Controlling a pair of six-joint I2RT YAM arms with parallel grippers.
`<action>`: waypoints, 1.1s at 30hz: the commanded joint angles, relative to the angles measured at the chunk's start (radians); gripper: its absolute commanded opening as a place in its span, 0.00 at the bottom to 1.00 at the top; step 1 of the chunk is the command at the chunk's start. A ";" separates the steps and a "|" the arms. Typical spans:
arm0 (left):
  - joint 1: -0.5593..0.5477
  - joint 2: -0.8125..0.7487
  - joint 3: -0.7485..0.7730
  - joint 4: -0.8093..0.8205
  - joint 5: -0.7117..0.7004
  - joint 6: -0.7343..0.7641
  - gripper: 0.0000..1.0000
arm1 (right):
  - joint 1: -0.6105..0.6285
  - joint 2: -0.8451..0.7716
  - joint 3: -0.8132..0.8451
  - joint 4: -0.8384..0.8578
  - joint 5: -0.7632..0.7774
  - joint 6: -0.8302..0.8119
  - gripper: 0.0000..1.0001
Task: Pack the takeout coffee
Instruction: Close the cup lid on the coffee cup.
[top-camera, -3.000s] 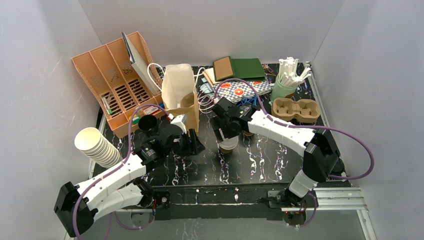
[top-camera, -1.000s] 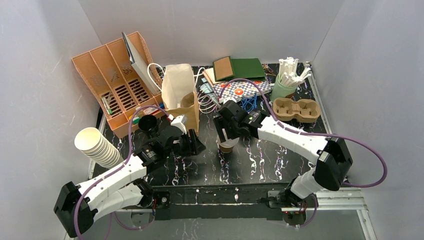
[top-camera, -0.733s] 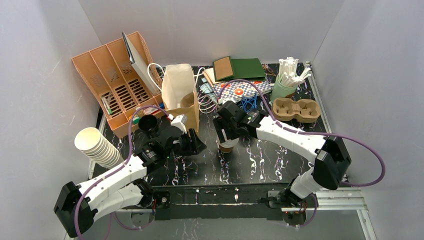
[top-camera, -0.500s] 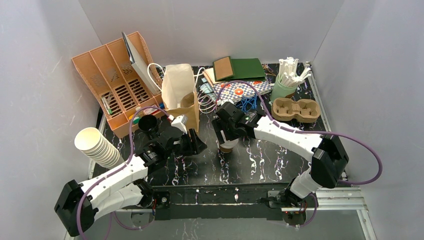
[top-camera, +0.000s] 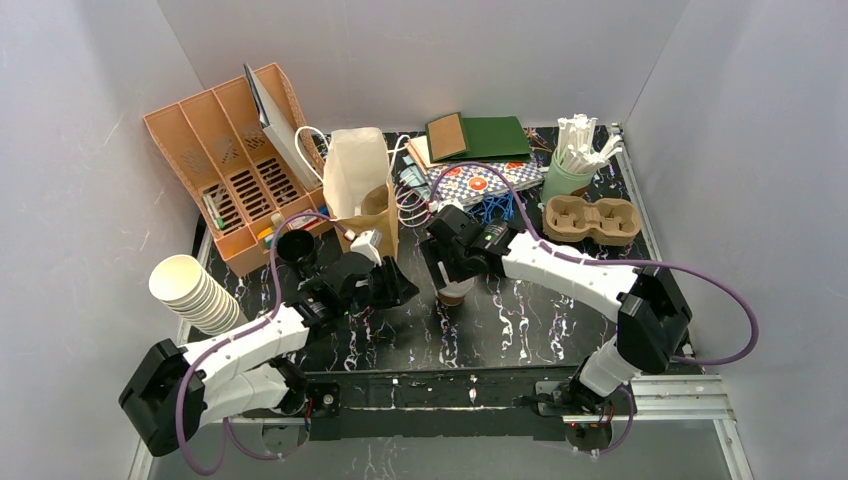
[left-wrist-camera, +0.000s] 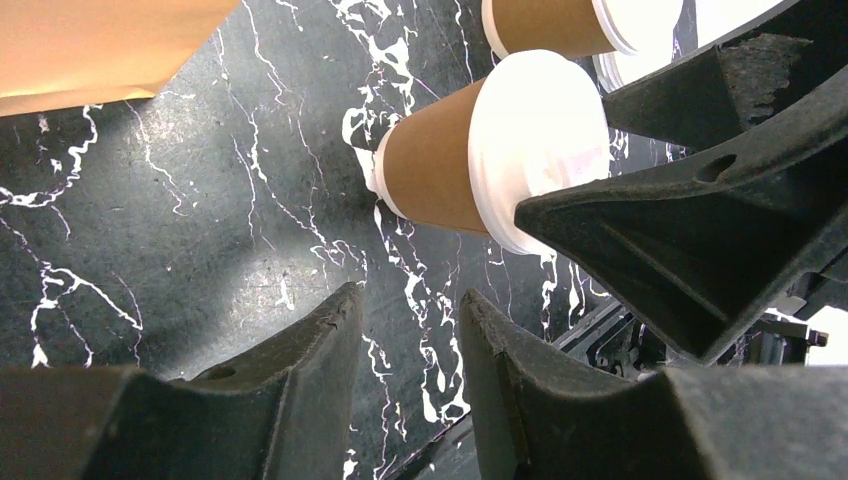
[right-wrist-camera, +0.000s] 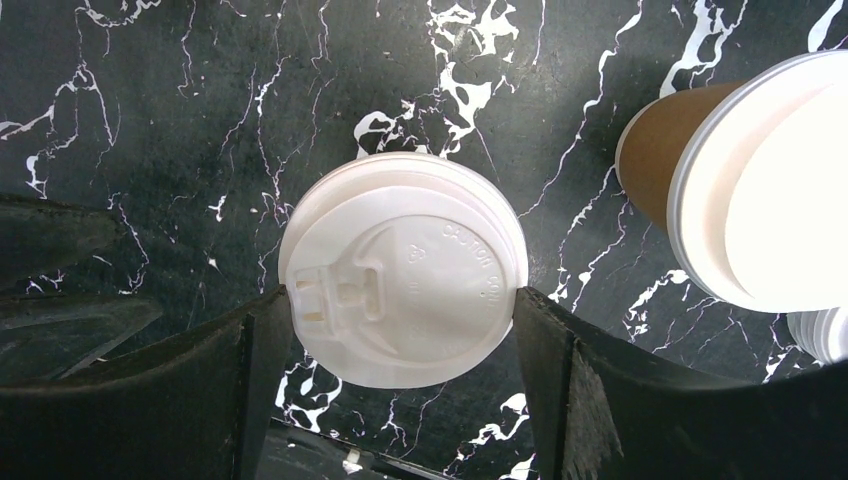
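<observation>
A lidded tan takeout coffee cup (top-camera: 455, 293) stands upright on the black marble table, right of the brown paper bag (top-camera: 372, 218). My right gripper (top-camera: 448, 262) is above it. In the right wrist view its two fingers touch opposite edges of the white lid (right-wrist-camera: 402, 268), shut on it. A second lidded cup (right-wrist-camera: 760, 180) stands close beside it. My left gripper (left-wrist-camera: 410, 330) is low over the table left of the cups, fingers a narrow gap apart and empty. In its view the held cup (left-wrist-camera: 480, 150) is ahead and another cup (left-wrist-camera: 560, 20) behind.
The brown bag is open and white inside. A pulp cup carrier (top-camera: 590, 220) and a green cup of stirrers (top-camera: 572, 165) are back right. An orange organiser (top-camera: 230, 165), a black cup (top-camera: 292, 248) and a stack of cream cups (top-camera: 190, 290) are on the left.
My right gripper has stayed over the lidded cup. My left arm has edged a little right toward the cup. The cup stays on the table.
</observation>
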 joint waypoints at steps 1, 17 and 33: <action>0.006 0.014 -0.004 0.054 -0.004 0.001 0.38 | 0.010 0.031 0.022 -0.028 0.032 -0.002 0.84; 0.006 0.041 -0.015 0.093 -0.004 -0.001 0.38 | 0.031 0.075 -0.010 -0.052 0.063 0.022 0.83; 0.006 0.045 -0.025 0.110 0.037 -0.003 0.37 | 0.031 0.020 -0.127 0.102 -0.019 -0.033 0.79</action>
